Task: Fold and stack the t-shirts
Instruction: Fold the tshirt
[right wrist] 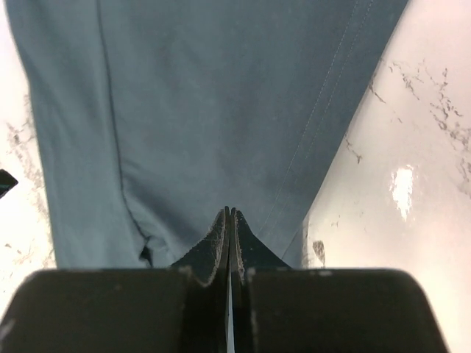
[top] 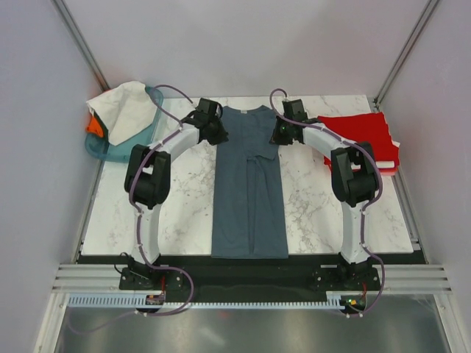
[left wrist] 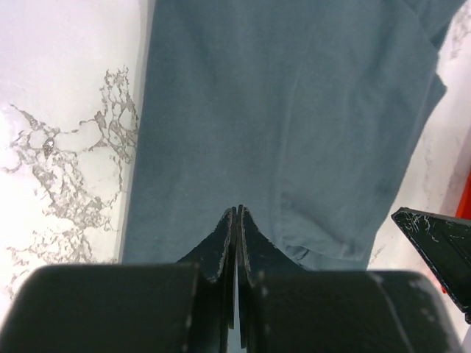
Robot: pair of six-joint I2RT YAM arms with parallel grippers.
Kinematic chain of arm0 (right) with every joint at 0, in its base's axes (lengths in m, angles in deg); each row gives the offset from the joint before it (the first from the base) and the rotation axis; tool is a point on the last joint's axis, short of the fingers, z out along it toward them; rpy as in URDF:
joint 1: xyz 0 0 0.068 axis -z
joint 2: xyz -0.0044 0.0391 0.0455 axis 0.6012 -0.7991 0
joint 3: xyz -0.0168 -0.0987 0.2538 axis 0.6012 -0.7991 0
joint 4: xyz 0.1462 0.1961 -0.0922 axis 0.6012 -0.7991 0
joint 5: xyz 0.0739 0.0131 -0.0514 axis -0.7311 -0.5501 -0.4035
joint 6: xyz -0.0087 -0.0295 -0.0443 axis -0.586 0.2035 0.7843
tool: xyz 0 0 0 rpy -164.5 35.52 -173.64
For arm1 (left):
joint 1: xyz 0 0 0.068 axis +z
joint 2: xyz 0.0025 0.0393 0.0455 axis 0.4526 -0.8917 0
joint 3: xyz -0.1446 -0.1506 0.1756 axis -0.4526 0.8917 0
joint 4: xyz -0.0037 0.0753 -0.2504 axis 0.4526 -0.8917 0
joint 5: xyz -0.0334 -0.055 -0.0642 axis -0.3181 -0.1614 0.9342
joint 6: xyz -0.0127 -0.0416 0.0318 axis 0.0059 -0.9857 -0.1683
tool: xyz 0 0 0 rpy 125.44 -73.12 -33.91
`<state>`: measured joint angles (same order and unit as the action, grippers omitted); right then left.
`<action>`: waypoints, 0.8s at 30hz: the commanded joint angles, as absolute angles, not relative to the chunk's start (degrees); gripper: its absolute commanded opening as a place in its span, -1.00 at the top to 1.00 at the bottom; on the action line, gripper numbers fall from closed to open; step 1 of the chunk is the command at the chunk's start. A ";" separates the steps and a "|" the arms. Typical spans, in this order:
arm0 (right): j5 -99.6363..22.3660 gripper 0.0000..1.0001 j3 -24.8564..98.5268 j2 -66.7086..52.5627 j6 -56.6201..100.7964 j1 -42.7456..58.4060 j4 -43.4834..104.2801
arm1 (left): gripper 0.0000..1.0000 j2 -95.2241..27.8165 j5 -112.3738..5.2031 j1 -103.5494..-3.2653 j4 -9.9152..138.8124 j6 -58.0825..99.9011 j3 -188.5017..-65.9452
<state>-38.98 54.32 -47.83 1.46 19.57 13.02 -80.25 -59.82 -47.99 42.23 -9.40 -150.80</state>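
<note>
- The blue-grey shirt (top: 249, 198) lies flat down the middle of the table (top: 176, 206), folded lengthwise into a long narrow strip that runs from the far edge to the near edge
- The left gripper (left wrist: 237, 215) is at the strip's far left corner, fingers pressed together with their tips down on the cloth; I cannot tell whether any cloth is caught between them
- The right gripper (right wrist: 229, 215) is at the far right corner, its fingers likewise pressed together on the cloth; again I cannot tell if it has hold of any
- A folded red shirt (top: 360, 136) sits at the table's far right corner, well apart from the strip
- At the far left corner a white shirt (top: 121, 110) is draped over a teal basket (top: 103, 151), with orange cloth (top: 93, 126) showing beside it
</note>
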 commanded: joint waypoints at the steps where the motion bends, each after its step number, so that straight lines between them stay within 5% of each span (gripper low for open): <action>1: -38.03 1.00 58.05 -50.79 0.60 19.55 13.24 | 0.95 -84.15 -58.42 -47.39 38.62 -7.76 -156.30; 24: -38.11 1.00 77.71 -69.15 -1.07 22.01 9.65 | 0.95 -108.49 -50.07 -41.76 32.73 -10.40 -183.97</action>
